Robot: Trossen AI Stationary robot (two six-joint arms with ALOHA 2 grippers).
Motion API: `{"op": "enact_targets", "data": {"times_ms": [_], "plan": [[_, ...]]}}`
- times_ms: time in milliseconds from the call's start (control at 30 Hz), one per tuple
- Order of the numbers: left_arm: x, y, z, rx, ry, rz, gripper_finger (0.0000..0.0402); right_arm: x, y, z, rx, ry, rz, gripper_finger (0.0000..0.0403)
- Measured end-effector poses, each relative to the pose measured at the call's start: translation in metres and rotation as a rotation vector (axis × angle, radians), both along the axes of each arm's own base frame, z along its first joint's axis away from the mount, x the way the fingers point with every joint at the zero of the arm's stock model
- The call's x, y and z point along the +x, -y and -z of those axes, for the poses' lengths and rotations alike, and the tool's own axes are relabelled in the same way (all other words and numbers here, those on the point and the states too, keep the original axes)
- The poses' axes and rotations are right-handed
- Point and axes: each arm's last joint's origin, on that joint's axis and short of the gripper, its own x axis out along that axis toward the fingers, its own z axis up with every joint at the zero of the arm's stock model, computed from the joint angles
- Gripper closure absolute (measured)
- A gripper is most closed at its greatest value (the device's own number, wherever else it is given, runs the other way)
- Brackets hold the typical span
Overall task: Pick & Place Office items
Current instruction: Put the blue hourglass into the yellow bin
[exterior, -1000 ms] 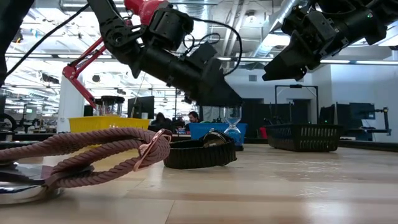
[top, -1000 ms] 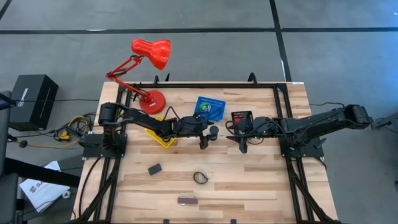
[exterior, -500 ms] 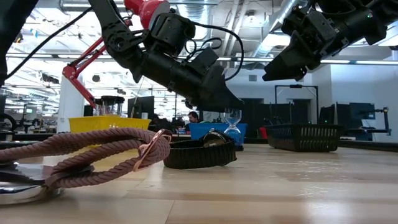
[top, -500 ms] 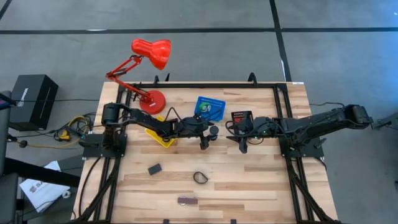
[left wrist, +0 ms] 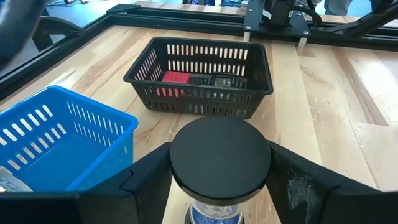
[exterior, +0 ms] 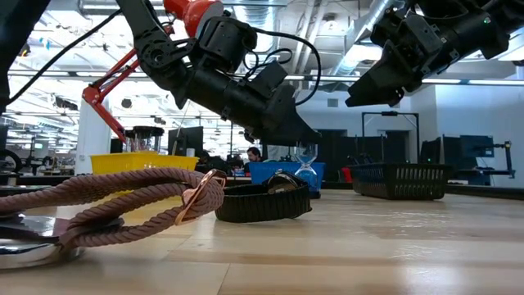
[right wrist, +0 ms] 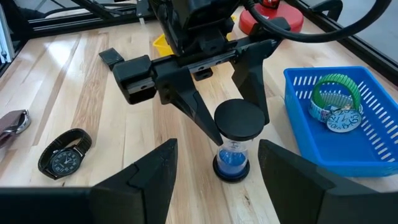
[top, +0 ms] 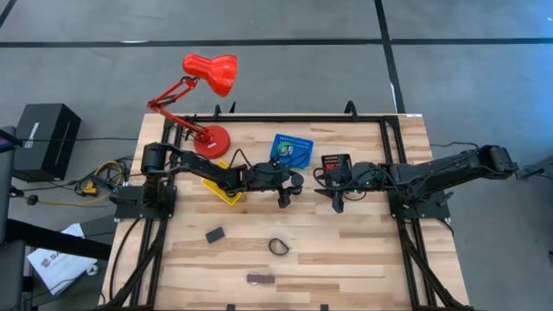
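Jaws of your left gripper (right wrist: pixel 239 93) straddle the hourglass (right wrist: pixel 237 142) beside the blue basket (right wrist: pixel 348 134), not visibly clamped yet. Keep the cap centred, squeeze evenly, lift straight. Your right gripper (top: pixel 338 206) hangs nearby, spread and empty.

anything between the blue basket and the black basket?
No: a small hourglass with black caps and blue sand stands on the table in front of the blue basket, the left claw straddling it; right wrist view.
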Motion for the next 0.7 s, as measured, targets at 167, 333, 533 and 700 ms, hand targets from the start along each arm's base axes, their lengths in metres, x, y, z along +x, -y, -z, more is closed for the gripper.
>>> {"op": "enact_targets", "data": {"times_ms": [167, 333, 533, 700], "plan": [[0.000, 0.000, 0.000, 0.000, 0.004, -0.001, 0.0182, 0.000, 0.000, 0.000, 0.000, 0.000, 0.000, 0.0188], [0.000, 0.000, -0.001, 0.000, 0.006, -0.002, 0.0176, 0.000, 0.000, 0.000, 0.000, 0.000, 0.000, 0.0188], [0.000, 0.000, -0.001, 0.001, 0.010, -0.002, 0.0183, 0.000, 0.000, 0.000, 0.000, 0.000, 0.000, 0.0188], [-0.002, 0.000, -0.013, 0.002, 0.032, -0.001, 0.0176, 0.000, 0.000, 0.000, 0.000, -0.001, 0.000, 0.0188]]}}
